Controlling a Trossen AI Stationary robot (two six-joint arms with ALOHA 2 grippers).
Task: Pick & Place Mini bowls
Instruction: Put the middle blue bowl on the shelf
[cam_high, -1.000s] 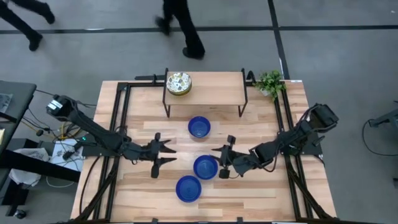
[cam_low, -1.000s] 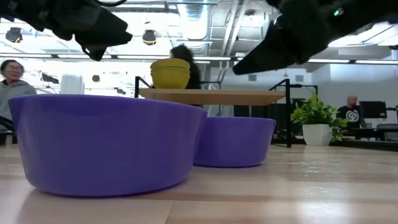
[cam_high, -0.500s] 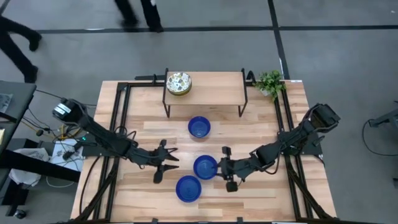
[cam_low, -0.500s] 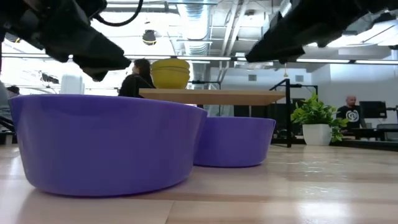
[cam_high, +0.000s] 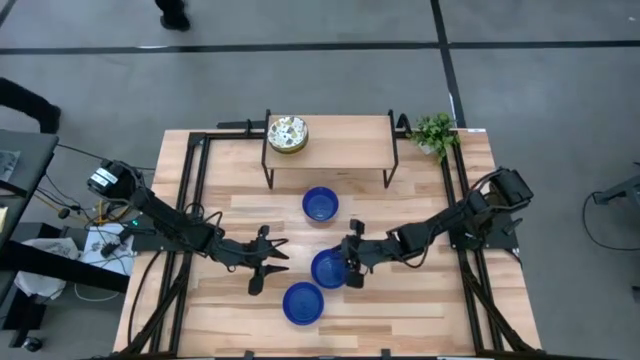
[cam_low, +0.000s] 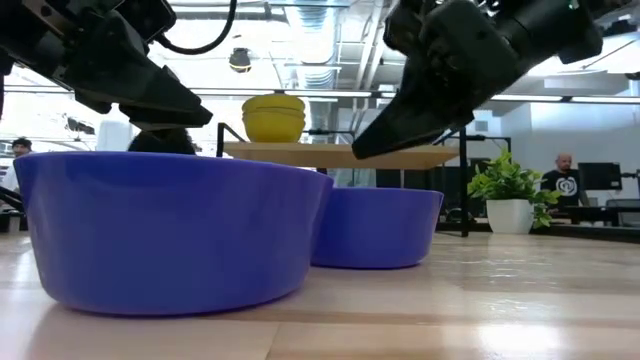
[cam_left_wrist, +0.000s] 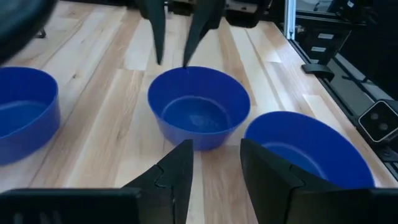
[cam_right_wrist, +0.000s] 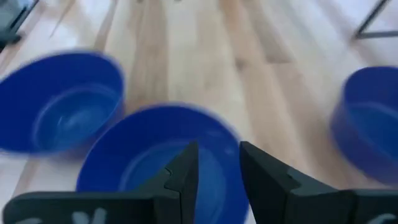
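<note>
Three blue mini bowls stand upright on the table: a far one (cam_high: 320, 205), a middle one (cam_high: 330, 268) and a near one (cam_high: 303, 303). Yellow mini bowls (cam_high: 288, 133) sit stacked on the shelf's left end (cam_low: 273, 117). My right gripper (cam_high: 349, 264) is open at the middle bowl's right rim (cam_right_wrist: 233, 140), one finger (cam_right_wrist: 183, 171) over the inside and one (cam_right_wrist: 264, 177) outside; I see no touch. My left gripper (cam_high: 280, 258) hangs open to the left of the middle bowl (cam_left_wrist: 199, 109), fingers (cam_left_wrist: 180, 171) pointing at it, short of its wall.
A low wooden shelf (cam_high: 345, 135) on dark legs spans the far middle of the table. A small potted plant (cam_high: 434, 132) stands at the far right corner. Black rails (cam_high: 190, 200) run along both sides. People show in the room beyond.
My right gripper has swung toward the near edge and back, then gone left onto the middle bowl's right rim, turning as it went. My left gripper has sunk a little and gone slightly toward the middle bowl. The bowls have stayed put.
</note>
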